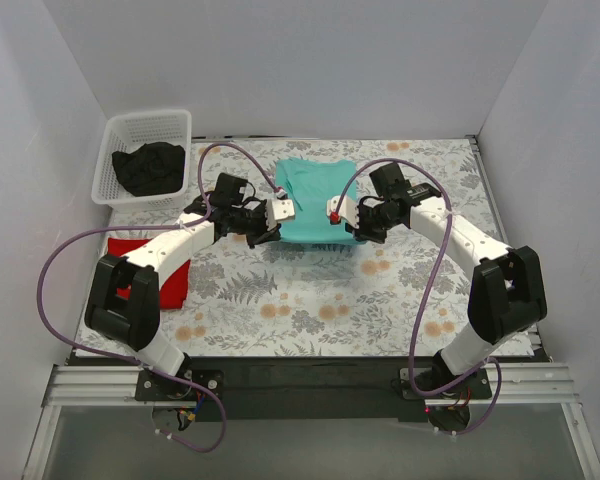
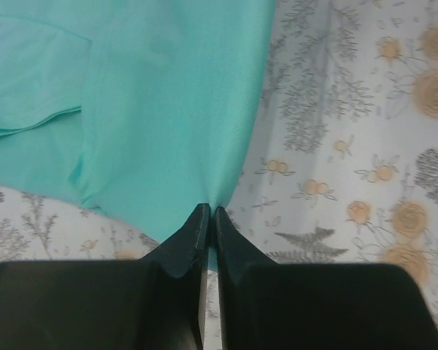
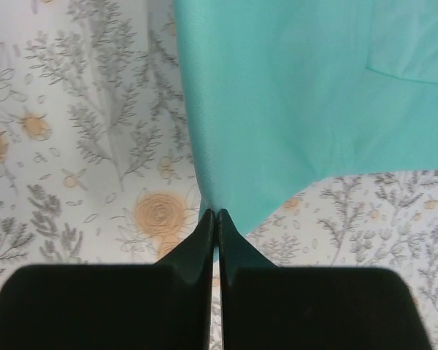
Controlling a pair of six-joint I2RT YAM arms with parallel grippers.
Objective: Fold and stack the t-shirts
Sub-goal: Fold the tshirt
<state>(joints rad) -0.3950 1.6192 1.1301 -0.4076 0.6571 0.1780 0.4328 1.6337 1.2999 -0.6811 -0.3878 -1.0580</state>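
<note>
- The teal t-shirt (image 1: 315,190) is seen spread over the far middle of the flowered tabletop (image 1: 280,300), between the two arms.
- The left fingers (image 2: 199,226) are nearly closed, and a near corner of the teal cloth is pinched between their tips (the fabric is drawn into a point there).
- The right fingers (image 3: 206,230) are closed tight, and the opposite near corner of the same shirt is gripped at their tips.
- In the top view the shirt's near edge is stretched between the two wrists, and a shadow is cast on the tabletop beneath it.
- A black garment (image 1: 148,168) is heaped inside the white basket (image 1: 150,128) at the far left corner.
- A red garment (image 1: 172,275) is laid at the left side, partly hidden by the left arm.
</note>
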